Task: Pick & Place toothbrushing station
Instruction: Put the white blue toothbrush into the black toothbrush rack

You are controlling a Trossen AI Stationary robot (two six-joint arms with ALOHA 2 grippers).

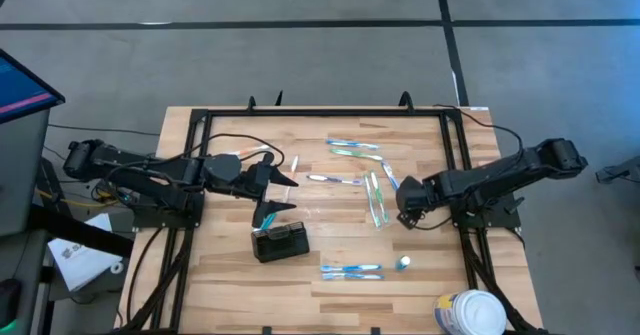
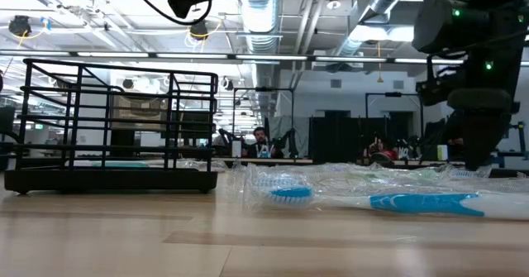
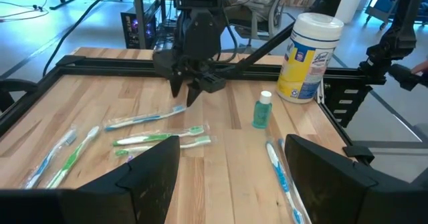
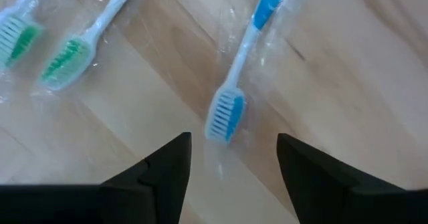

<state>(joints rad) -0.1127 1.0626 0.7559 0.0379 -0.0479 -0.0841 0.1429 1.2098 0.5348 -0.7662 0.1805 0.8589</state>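
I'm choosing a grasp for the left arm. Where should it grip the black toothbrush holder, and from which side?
Grip the toothbrush holder from straight above, the jaws closing across its short width or over one top rail. It is a long, narrow open wire rack standing upright, so the top is free. The left gripper, fingers open, hovers well above its height; a turn to point down and a long descent are needed.

Round my pale wood-plank table (image 1: 340,260): grey concrete floor (image 1: 300,65) w/ dark seam lines. Blue-lit monitor (image 1: 20,85) at my 9 o'clock. Past the far edge, an open workshop: silver ceiling ducts (image 2: 264,12), strip lights, black equipment racks (image 2: 331,136), a seated person (image 2: 260,143) approx. 12 o'clock.
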